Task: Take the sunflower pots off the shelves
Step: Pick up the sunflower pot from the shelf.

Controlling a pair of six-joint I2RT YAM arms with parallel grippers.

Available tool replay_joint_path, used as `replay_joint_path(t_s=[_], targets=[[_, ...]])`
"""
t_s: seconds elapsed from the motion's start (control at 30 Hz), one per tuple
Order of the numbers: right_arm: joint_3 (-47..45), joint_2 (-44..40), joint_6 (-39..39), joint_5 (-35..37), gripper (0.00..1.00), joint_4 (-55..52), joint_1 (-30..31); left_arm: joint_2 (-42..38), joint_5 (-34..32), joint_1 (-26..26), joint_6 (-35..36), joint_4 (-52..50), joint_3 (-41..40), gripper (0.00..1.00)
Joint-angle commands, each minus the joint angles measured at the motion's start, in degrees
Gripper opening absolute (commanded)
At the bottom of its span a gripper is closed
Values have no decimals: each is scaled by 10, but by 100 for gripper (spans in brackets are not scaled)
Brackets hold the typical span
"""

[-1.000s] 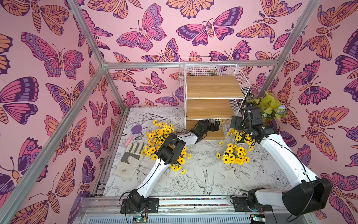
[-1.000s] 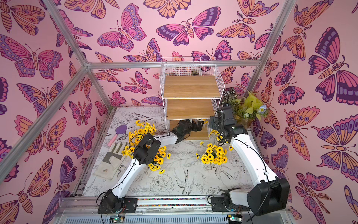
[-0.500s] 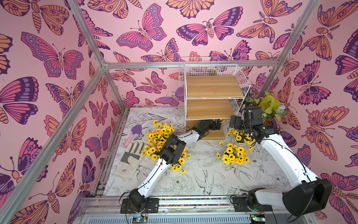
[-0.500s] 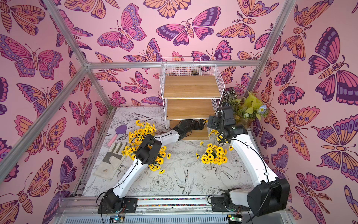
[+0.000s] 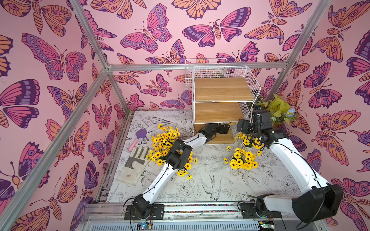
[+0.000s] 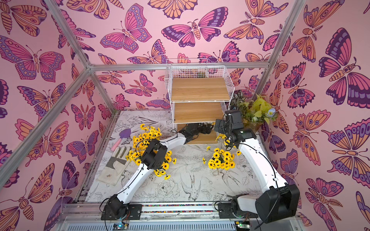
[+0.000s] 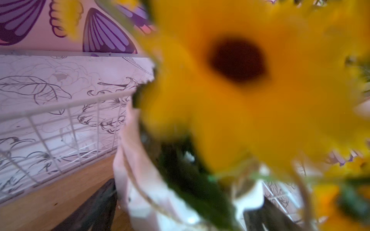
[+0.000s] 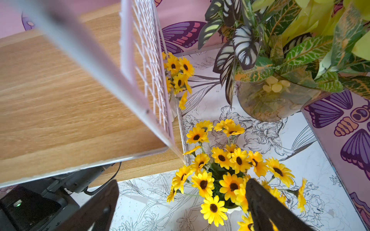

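Deep under the middle board of the shelves [image 5: 222,90], a three-tier rack of light wooden boards in a white wire-grid frame: the left claw [image 7: 189,190], with its dark fingers [image 7: 94,208] placed on both sides of a small white ribbed ceramic sunflower pot [image 7: 138,190] on the lowest board. Nearly fully open and close to the pot walls; not possible to tell whether pressing on them or only beside them, with one big blurred yellow flower head covering most of the wrist view. Low, level reach probably chosen to pass below the board and to take the pot by its firm body, not by the soft stems. Just beside the front corner of the rack: the right claw [image 8: 182,181], wide open and empty, hanging above another sunflower pot [image 8: 221,158] on the white desk [image 8: 296,152] printed with line drawings, probably so as not to cross the left arm. Further out, in both top views: top and middle boards bare, so, by judgement, only the pot at the left claw not yet taken off. On the desk, a tight group of sunflower pots [image 5: 164,144] beside the left arm, exact number unclear, and a lone sunflower pot [image 5: 241,161] in the open middle. In the far corner, a larger brownish pot [image 8: 270,102] filled with yellow-green leaves, no part of the task.
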Motion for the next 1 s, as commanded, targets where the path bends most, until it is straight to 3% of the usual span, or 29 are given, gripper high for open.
replay_joint_path(t_s=[0.0,0.4,0.53,0.77,0.97], targets=[[-8,-3,-4,-21,99,8,2,2,2,7,-6,18,-12,83],[-21,0,-6,-29,99,23,2,-106,-13,5,13,96,-207,81],[-18,5,-6,-35,99,25,2,-120,-32,0,27,95,-224,99],[-18,1,-8,-37,99,24,2,-72,-19,0,29,48,-131,100],[-19,1,-14,-33,99,22,2,-49,0,-4,74,9,-71,100]])
